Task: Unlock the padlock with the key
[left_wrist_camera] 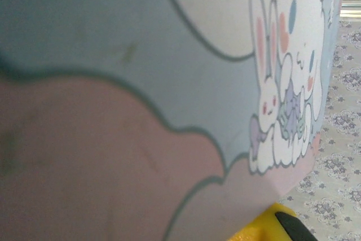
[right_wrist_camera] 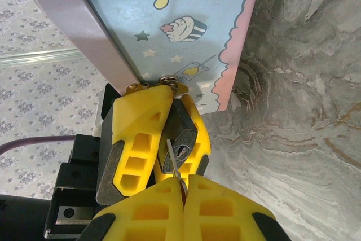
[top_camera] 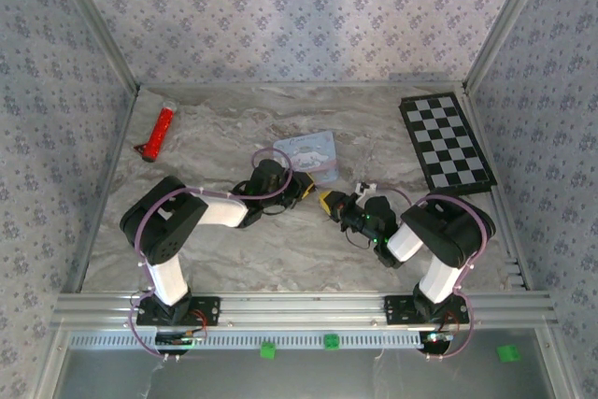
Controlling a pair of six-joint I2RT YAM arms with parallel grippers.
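Black padlock in left gripper; right gripper's key against it

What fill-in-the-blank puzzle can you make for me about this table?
The checkerboard has black and ___ squares.
The tool at the far left is ___.
The left hand pinches the padlock with ___ fingers.
The right hand holds the key at the padlock's ___.
Missing words: white, red, yellow, keyhole.
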